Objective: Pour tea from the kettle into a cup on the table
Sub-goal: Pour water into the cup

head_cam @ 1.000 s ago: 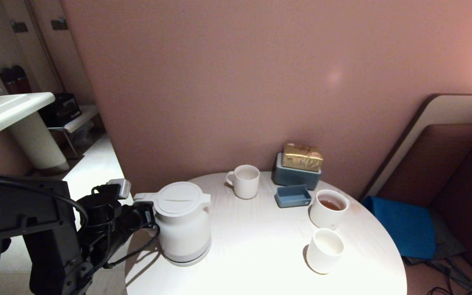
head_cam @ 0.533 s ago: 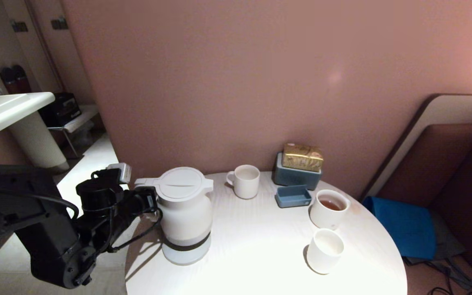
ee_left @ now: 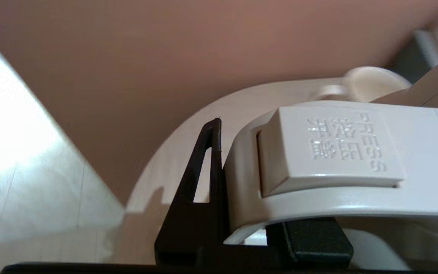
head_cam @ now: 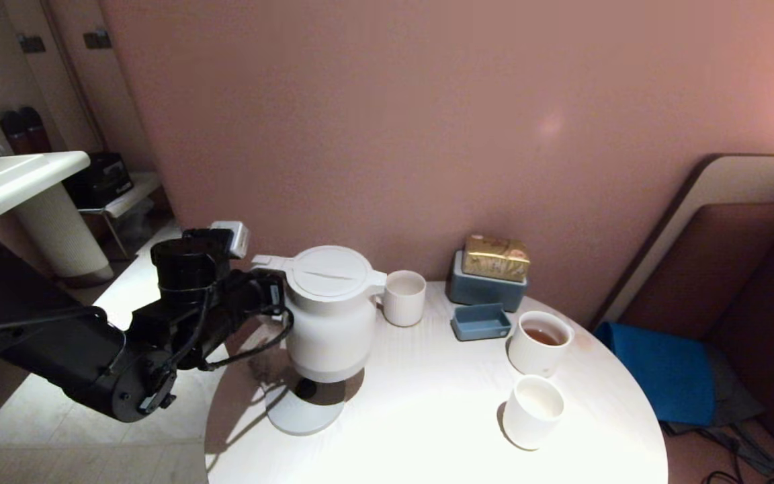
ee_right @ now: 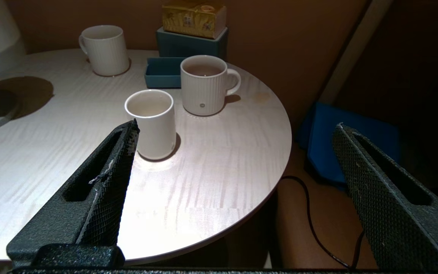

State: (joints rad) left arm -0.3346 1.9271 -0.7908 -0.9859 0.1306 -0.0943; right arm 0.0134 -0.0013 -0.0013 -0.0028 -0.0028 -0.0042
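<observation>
Worktop (head_cam: pixel 427 403): round, white — carries the kettle's base and the cups.
Kettle (head_cam: pixel 328 316): lifted off its base, left gripper (head_cam: pixel 273 296) fingers clamped on its handle.
Cup (head_cam: pixel 533 411): near edge, empty — pouring not begun.
Right gripper (ee_right: pixel 234 190): fingers apart, idle.

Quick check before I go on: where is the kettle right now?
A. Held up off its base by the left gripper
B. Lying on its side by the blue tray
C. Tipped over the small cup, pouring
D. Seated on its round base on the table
A: the left gripper grips the kettle by its handle, upright in the air, with its round base left bare on the table beneath.
</observation>
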